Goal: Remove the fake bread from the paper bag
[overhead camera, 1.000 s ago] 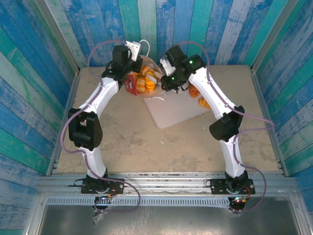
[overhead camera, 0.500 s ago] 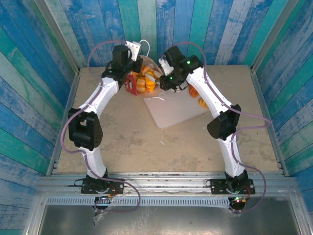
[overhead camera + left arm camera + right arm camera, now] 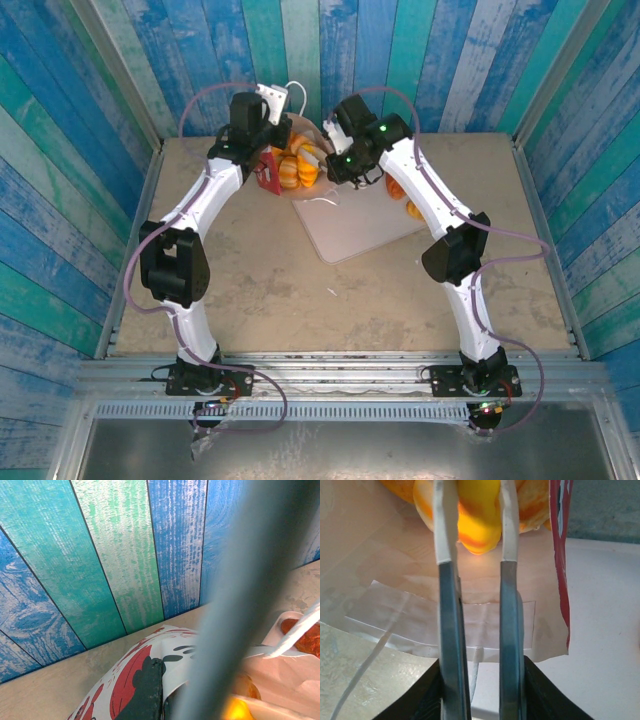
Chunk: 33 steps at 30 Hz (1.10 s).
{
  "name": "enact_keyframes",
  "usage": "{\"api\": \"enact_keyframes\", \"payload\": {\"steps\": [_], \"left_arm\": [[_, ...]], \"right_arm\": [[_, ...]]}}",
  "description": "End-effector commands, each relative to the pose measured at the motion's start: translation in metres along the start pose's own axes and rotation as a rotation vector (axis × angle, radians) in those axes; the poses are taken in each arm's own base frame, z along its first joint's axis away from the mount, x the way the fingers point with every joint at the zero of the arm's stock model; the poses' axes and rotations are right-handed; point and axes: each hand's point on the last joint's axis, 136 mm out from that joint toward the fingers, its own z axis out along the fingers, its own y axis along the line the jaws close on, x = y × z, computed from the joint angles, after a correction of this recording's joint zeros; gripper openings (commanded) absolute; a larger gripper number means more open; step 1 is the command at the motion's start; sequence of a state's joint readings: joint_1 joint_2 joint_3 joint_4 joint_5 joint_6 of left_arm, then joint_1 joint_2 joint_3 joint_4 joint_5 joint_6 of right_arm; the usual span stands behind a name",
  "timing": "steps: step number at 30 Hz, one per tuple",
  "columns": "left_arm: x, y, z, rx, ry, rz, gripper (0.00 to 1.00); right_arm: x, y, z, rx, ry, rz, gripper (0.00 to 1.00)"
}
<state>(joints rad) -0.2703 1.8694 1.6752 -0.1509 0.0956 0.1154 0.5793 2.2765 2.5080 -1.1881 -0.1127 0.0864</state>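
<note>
Lifting one piece of fake bread out of the paper bag

With my right gripper (image 3: 476, 520) I am closing on a yellow-orange piece of the fake bread (image 3: 477, 530) just inside the paper bag (image 3: 135, 665), pads nearing both its sides (not a snug hold yet, I judge). At the bag's left wall my left gripper (image 3: 265, 152) is pinching the patterned paper, holding the mouth open. More pieces are sitting deeper in the bag, and others are lying on the tray (image 3: 355, 225) right of the bag. Next I am needing a straight draw out of the mouth without dragging the bag.
</note>
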Motion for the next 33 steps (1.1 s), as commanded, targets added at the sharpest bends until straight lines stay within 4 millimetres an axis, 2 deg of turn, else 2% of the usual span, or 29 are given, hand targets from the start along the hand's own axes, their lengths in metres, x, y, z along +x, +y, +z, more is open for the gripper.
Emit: {"api": "enact_keyframes", "payload": {"steps": [1,11,16,29,33], "left_arm": [[0.004,-0.005,0.01,0.022,-0.003,-0.008,0.0],[0.006,-0.002,0.012,0.008,-0.002,-0.024,0.0],[0.005,-0.001,0.011,0.0,-0.007,-0.029,0.0],[0.003,-0.001,0.012,-0.001,-0.015,-0.037,0.0],[0.002,-0.002,0.012,0.004,-0.019,-0.039,0.0]], "right_arm": [[-0.017,0.003,-0.025,-0.005,-0.084,-0.002,0.34],[-0.03,0.012,-0.062,-0.019,-0.185,0.013,0.31],[-0.03,0.014,-0.081,-0.024,-0.218,0.038,0.3],[-0.01,0.026,-0.137,-0.091,-0.275,0.081,0.29],[-0.003,0.021,-0.158,-0.089,-0.304,0.097,0.29]]}}
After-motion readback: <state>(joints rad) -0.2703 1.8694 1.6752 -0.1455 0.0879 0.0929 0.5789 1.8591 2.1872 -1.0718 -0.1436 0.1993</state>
